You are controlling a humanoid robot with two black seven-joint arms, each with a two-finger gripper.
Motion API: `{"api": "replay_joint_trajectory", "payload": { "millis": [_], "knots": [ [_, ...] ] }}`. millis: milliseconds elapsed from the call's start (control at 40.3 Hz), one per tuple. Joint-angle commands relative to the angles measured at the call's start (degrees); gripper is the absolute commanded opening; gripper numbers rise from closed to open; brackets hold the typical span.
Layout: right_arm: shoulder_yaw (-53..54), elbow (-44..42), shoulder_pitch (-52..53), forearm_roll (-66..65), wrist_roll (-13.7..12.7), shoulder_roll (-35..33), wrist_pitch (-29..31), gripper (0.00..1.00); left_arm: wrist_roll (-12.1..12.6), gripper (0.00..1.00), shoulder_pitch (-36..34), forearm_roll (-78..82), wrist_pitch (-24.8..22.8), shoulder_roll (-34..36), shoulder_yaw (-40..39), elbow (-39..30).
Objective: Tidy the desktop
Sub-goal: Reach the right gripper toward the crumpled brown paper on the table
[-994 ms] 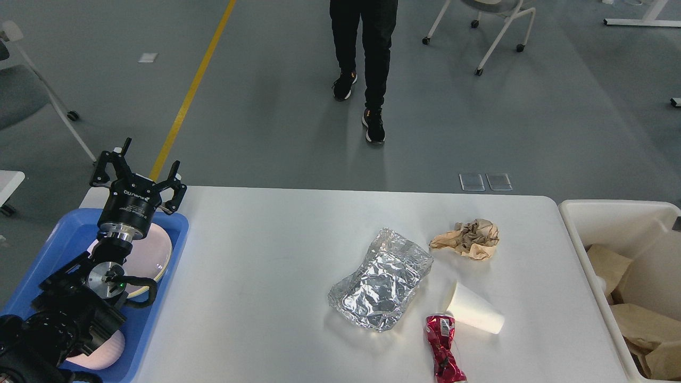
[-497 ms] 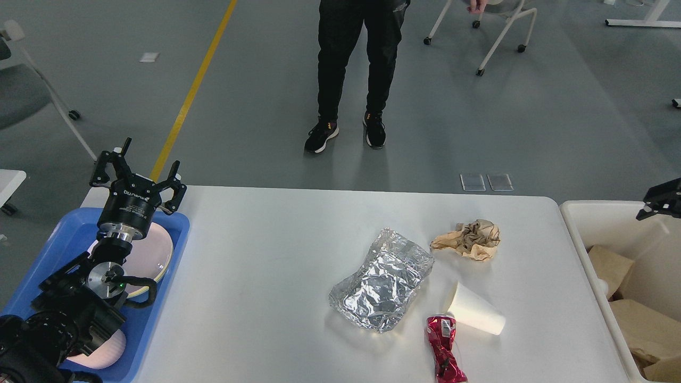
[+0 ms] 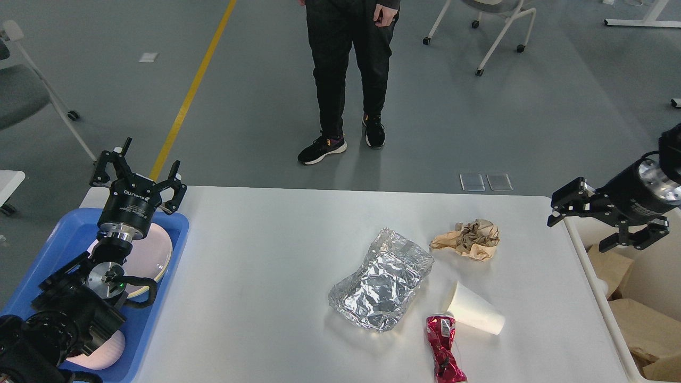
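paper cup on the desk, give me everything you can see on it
The paper cup is plain white and looks like thin paper, a tapered cone shape with no lid or print visible. It lies tipped on its side on the white desktop, toward the near right, one end pointing at the foil sheet. Its lower edge meets or nearly meets the crushed red can. No gripper touches it.

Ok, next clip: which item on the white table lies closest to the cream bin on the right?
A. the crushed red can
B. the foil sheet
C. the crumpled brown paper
C: the crumpled brown paper lies furthest right on the desktop, nearest the cream bin.
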Motion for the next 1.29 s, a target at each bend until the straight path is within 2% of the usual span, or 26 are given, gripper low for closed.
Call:
{"api": "replay_joint_trajectory", "payload": {
  "millis": [0, 273, 447, 522, 621, 646, 745, 1093, 1267],
  "knots": [
    [-1.7, 1.6, 1.2, 1.9, 0.1, 7.3, -0.3, 1.0, -0.1, 0.96, 0.0, 0.0, 0.0, 0.0, 0.0, 0.0],
    [2.4, -2.8, 1.5, 8.4, -0.6, 9.8, -0.5, 1.0, 0.0, 0.96, 0.0, 0.0, 0.0, 0.0, 0.0, 0.0],
    [5.8, -7.7, -2.0, 8.7, -0.7, 10.3, -1.0, 1.0, 0.0, 0.96, 0.0, 0.0, 0.0, 0.0, 0.0, 0.0],
    [5.8, -8.1, -4.1, 8.6, -0.7, 10.2, -4.8, 1.0, -0.1, 0.96, 0.0, 0.0, 0.0, 0.0, 0.0, 0.0],
    [5.8, -8.2, -7.7, 8.5, -0.7, 10.4, -14.8, 1.0, -0.1, 0.96, 0.0, 0.0, 0.0, 0.0, 0.0, 0.0],
    [5.7, -8.2, -9.3, 8.5, -0.7, 10.8, -19.5, 1.0, 0.0, 0.96, 0.0, 0.0, 0.0, 0.0, 0.0, 0.0],
    [5.6, -8.2, -11.8, 8.0, -0.8, 11.7, -26.1, 1.0, 0.0, 0.96, 0.0, 0.0, 0.0, 0.0, 0.0, 0.0],
    [5.7, -8.5, -18.0, 6.9, -0.8, 11.8, -27.5, 1.0, 0.0, 0.96, 0.0, 0.0, 0.0, 0.0, 0.0, 0.0],
    [8.3, -13.7, -23.5, 4.1, -0.8, 11.8, -29.9, 1.0, 0.0, 0.96, 0.0, 0.0, 0.0, 0.0, 0.0, 0.0]
  ]
}}
